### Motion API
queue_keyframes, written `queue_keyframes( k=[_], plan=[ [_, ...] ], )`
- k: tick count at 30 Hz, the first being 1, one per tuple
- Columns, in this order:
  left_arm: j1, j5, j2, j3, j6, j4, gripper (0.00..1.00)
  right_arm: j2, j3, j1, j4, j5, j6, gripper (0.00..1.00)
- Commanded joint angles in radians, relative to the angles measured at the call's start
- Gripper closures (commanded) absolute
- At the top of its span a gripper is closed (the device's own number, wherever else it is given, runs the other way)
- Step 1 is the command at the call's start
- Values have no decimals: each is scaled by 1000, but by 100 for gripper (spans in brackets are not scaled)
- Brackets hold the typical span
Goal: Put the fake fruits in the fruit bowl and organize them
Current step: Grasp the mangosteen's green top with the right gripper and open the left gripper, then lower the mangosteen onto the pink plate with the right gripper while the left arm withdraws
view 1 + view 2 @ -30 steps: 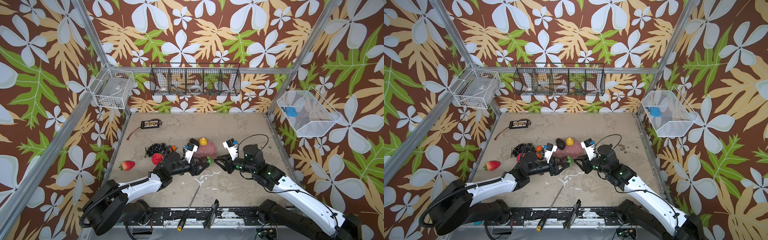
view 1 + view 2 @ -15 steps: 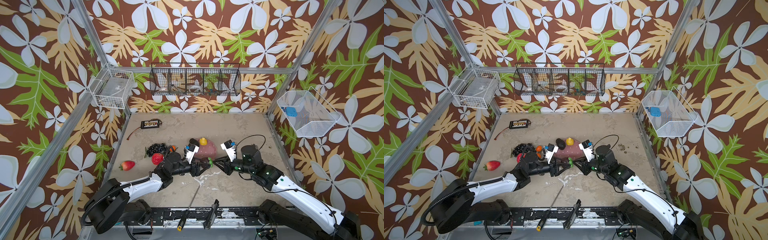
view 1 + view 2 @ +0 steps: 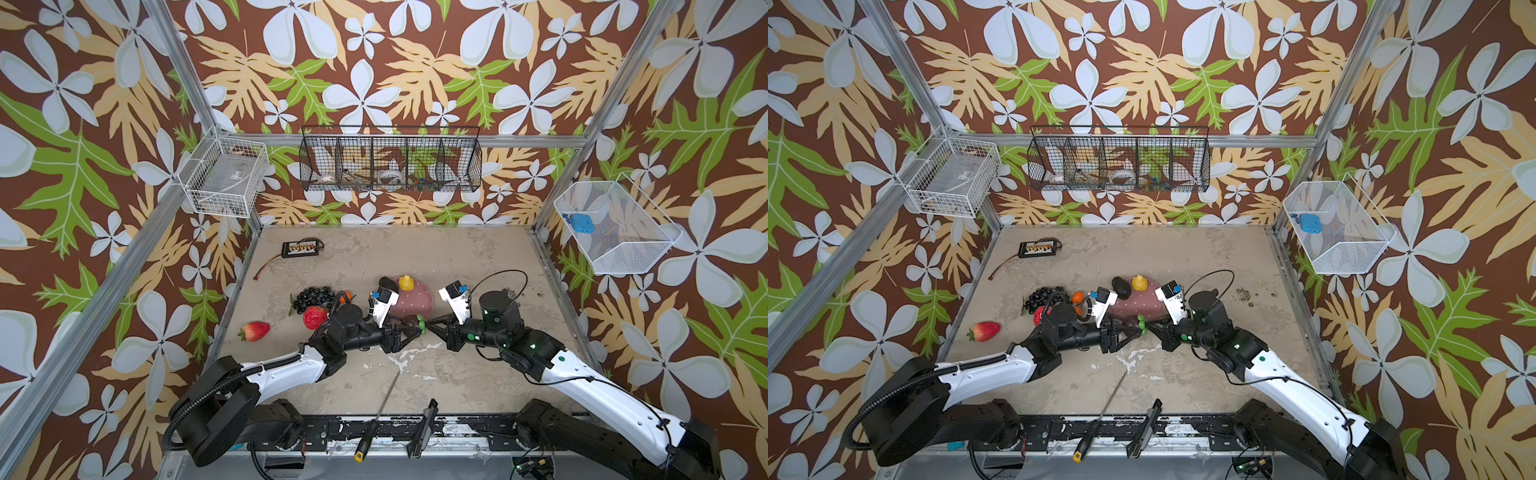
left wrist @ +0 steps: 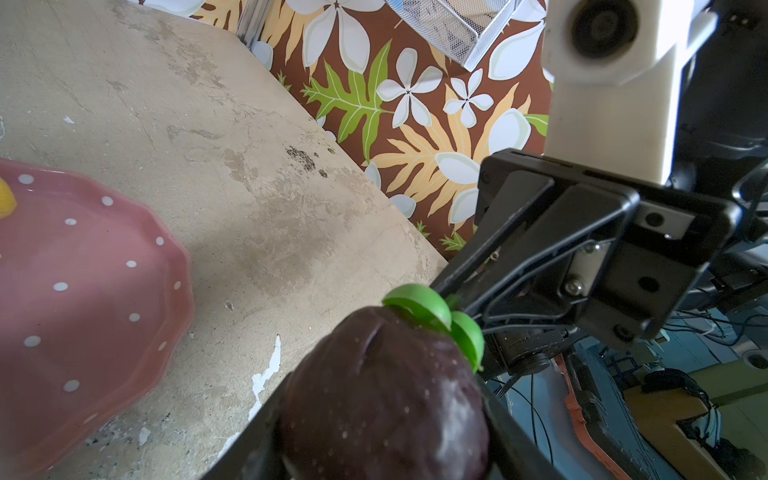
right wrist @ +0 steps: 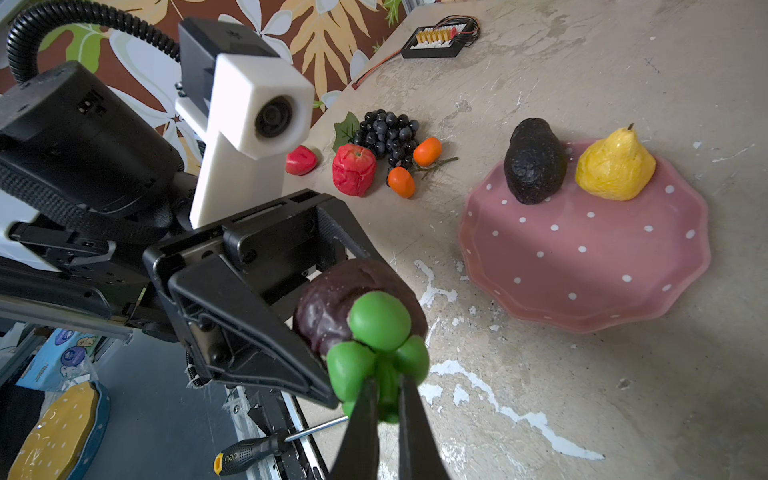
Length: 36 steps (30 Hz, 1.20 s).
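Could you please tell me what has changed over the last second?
The right gripper moved in toward the left gripper and shut on the green top of the dark purple fruit. The left gripper kept holding it; the fruit bowl stayed put.

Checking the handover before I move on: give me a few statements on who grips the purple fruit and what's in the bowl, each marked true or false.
1. The left gripper grips the dark purple fruit. True.
2. The right gripper is open, clear of the fruit. False: it is shut on the fruit's green stem.
3. The avocado and the yellow fruit sit in the pink bowl. True.
4. The strawberry is in the bowl. False: it lies on the table, apart from the bowl.
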Motion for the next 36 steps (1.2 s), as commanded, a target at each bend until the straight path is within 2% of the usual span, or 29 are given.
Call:
queue_keyframes(
  k=[1,6,9,14,16,18,23,25,30,36],
  plan=[
    [-3,14,1,7,5,40,44,2,11,3,-13,43,-17,96],
    [-3,-10,-6,1,9,32,39,4,26,6,-33,76,-29,100],
    [-2,-29,-19,-6,20,22,32,6,33,6,-44,103,-31,100],
    [-3,-152,-89,-54,36,10,14,28,65,7,-91,225,-50,100],
    [-3,-221,-125,-71,43,-16,9,44,79,6,-108,283,-63,100],
    [-3,-306,-164,-87,44,-54,9,67,92,7,-119,343,-76,100],
    [-3,-623,-312,-149,23,-172,7,166,143,7,-142,489,-116,100],
    [-3,-710,-365,-169,30,-213,6,213,176,7,-155,543,-120,100],
    [-3,-855,-480,-221,38,-280,6,328,256,6,-166,624,-135,100],
    [-3,-915,-579,-285,66,-282,6,488,365,7,-200,691,-162,100]
  ],
)
